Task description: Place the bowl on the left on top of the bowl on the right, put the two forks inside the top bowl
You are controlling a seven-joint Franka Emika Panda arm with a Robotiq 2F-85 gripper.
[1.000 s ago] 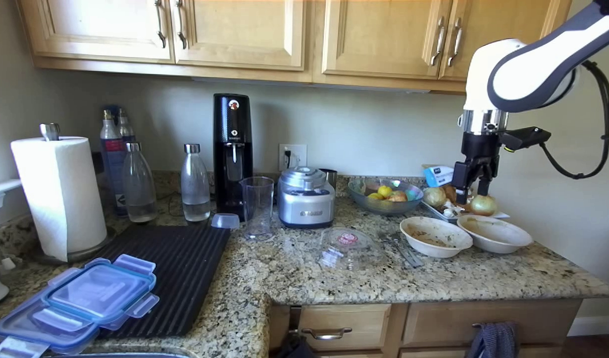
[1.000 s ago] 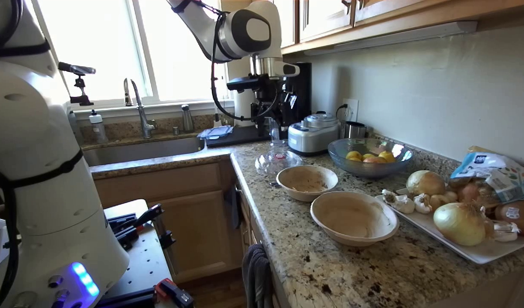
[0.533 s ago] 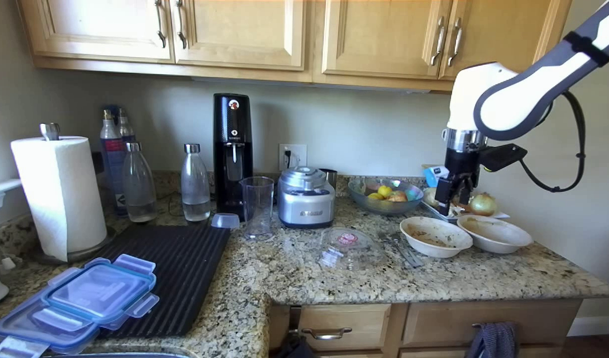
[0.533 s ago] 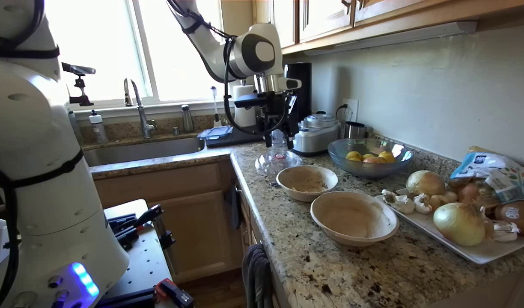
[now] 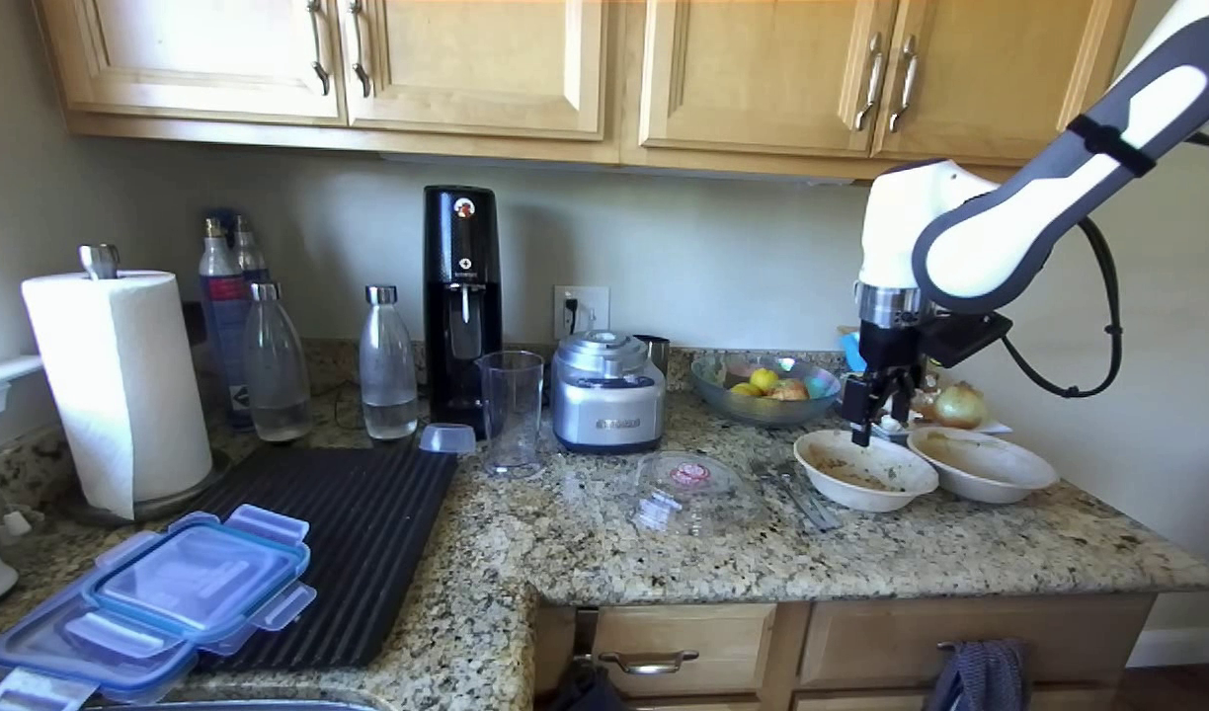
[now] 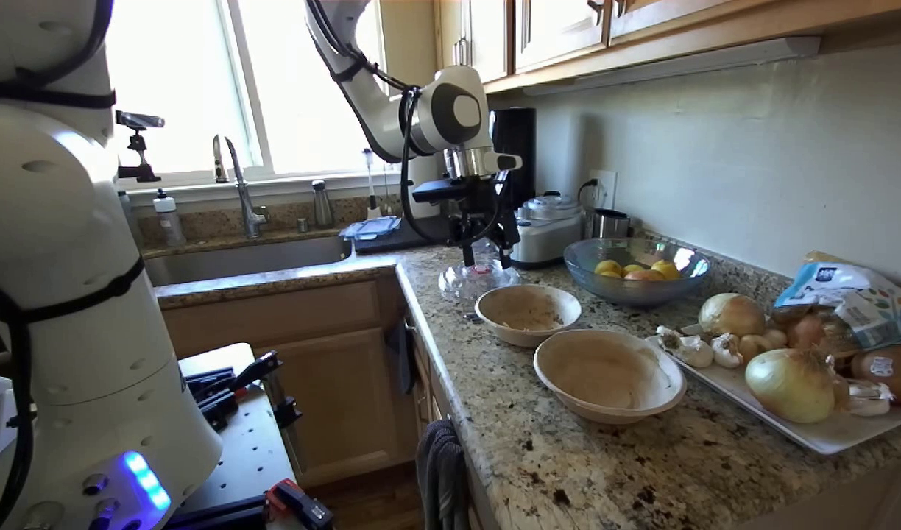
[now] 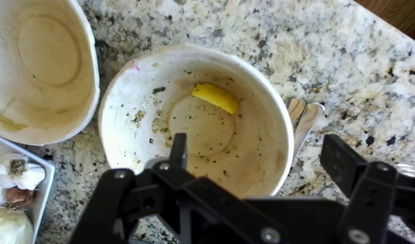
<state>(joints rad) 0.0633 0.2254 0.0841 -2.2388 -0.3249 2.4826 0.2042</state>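
The left bowl (image 5: pixel 851 484), off-white with food scraps, sits on the counter in both exterior views (image 6: pixel 528 316). In the wrist view this bowl (image 7: pixel 207 135) holds a yellow peel piece (image 7: pixel 216 97). The right bowl (image 5: pixel 980 484) stands close beside it, nearer in an exterior view (image 6: pixel 609 379), and at top left in the wrist view (image 7: pixel 48 57). Metal utensils, likely the two forks (image 5: pixel 810 504), lie beside the left bowl; their handle ends (image 7: pixel 307 122) show. My gripper (image 7: pixel 258 149) is open and empty above the left bowl, its fingers either side of the rim (image 5: pixel 881 423).
A white tray (image 6: pixel 774 423) with onions and garlic lies behind the bowls. A glass fruit bowl (image 5: pixel 763 405), a food processor (image 5: pixel 609 405) and a clear plastic lid (image 5: pixel 693 494) stand nearby. The counter's front edge (image 5: pixel 861 588) runs before the bowls.
My gripper has moved down and left in an exterior view, from above the onions to above the left bowl. It stays open. The bowls and utensils have not moved.
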